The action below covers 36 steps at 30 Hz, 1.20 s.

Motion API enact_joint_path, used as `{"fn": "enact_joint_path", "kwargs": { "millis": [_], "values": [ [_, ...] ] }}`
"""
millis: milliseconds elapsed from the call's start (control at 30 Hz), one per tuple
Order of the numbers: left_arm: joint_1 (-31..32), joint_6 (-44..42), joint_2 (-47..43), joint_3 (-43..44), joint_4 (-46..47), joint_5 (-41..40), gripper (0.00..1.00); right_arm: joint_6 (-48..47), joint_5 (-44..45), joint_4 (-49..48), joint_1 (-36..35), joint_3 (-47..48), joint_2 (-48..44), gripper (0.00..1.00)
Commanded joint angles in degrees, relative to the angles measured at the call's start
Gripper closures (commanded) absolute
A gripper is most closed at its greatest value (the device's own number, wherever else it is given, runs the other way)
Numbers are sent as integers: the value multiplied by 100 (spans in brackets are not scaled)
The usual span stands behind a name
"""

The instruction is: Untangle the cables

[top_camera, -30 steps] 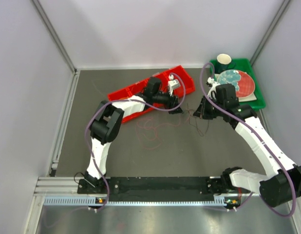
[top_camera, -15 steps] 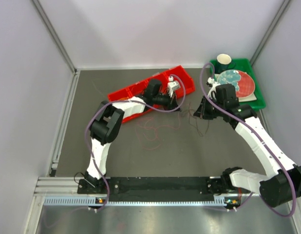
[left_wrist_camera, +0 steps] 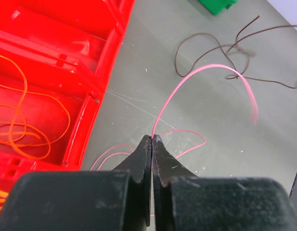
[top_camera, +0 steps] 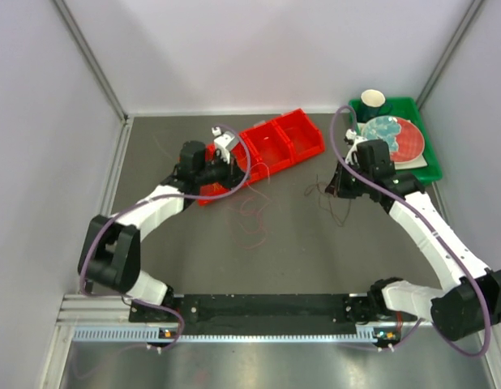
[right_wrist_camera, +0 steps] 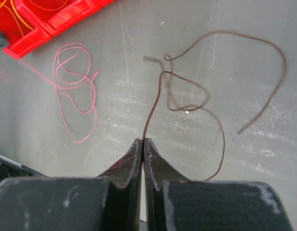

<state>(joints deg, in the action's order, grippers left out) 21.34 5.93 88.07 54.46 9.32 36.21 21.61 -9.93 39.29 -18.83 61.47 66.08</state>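
From above, the left claw [top_camera: 238, 172] sits at the lower edge of a red bin [top_camera: 271, 146] in the upper middle of the frame. The right claw [top_camera: 333, 185] hangs further right, just left of a green tray [top_camera: 427, 166] that holds plates and a dark cup [top_camera: 373, 101]. Between the two claws, on the grey counter [top_camera: 315, 251], lie faint loops of a pink cable [top_camera: 254, 217]. A dark brown cable [top_camera: 336, 203] trails below the right claw. At this range both wires are hair-thin, and the view does not show whether either claw grips anything. The left wrist view settles it for that arm: its fingers are pressed together on the pink cable, which rises from the tips and arcs to the right, while more pink loops lie on the counter by the fingertips. The brown cable lies apart from it in the upper right of this frame. Only here is a loose coil of orange cable [left_wrist_camera: 23, 127] clear inside a compartment of the red bin, at the left of the frame. The right wrist view shows that claw's fingers pinched shut on the brown cable, which climbs from the tips into open curls across the centre and right. The pink cable lies in separate loops at the left, apart from the brown one, and a corner of the red bin shows at the upper left.
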Motion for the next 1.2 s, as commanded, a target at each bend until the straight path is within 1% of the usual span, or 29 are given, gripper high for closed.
{"fn": "enact_joint_path", "kwargs": {
  "millis": [0,133,267,300,367,400,433,500,600,667,700,733,767,800,867,900,933,967,1000,1033,1100,1167],
  "values": [
    [37,171,-624,-286,158,-142,100,28,-113,-325,20,-30,185,100],
    [54,373,-616,-269,-114,97,100,98,-167,-615,20,23,404,100],
    [176,549,-712,-663,-159,-121,100,177,26,-878,-59,-143,755,100],
    [229,549,-747,-760,-150,-218,100,186,183,-992,-68,-188,844,97],
    [344,584,-757,-971,-132,-579,100,160,290,-1046,-94,-206,1176,75],
    [370,576,-722,-1016,-158,-640,100,108,438,-959,-112,-171,1274,56],
    [449,549,-678,-1007,-211,-780,100,81,553,-949,-147,-101,1362,45],
    [511,497,-476,-911,-492,-931,100,37,973,-862,-244,-39,1503,27],
    [546,531,-177,-726,-668,-949,100,37,1318,-887,-261,58,1705,24],
    [564,567,-63,-665,-668,-931,100,2,1397,-932,-331,119,1837,23],
    [555,575,-53,-630,-669,-940,97,-33,1467,-923,-436,145,1968,23],
    [564,593,-27,-612,-677,-931,89,-60,1503,-914,-524,215,2039,22],
    [555,602,-18,-551,-695,-931,79,-86,1521,-905,-595,251,2110,22],
    [555,602,-27,-533,-712,-914,63,-104,1521,-914,-656,277,2163,22],
    [564,602,-132,-541,-739,-983,47,-78,1390,-1001,-771,269,2277,22],
    [555,593,-176,-550,-748,-1088,41,-43,1337,-1028,-815,251,2303,22],
    [555,593,-229,-550,-782,-1159,30,-51,1336,-1046,-902,208,2338,22],
    [555,584,-334,-550,-800,-1186,24,-69,1345,-1133,-955,199,2348,22],
    [555,576,-395,-541,-818,-1247,20,-173,1362,-1177,-1008,155,2348,22],
    [555,584,-457,-524,-827,-1274,10,-218,1389,-1204,-1052,128,2339,22],
    [555,575,-598,-454,-906,-1414,9,-445,1284,-1361,-1131,58,2278,22],
    [546,540,-755,-340,-1186,-1520,9,-551,1275,-1424,-1158,-65,2155,23]
  ]
}}
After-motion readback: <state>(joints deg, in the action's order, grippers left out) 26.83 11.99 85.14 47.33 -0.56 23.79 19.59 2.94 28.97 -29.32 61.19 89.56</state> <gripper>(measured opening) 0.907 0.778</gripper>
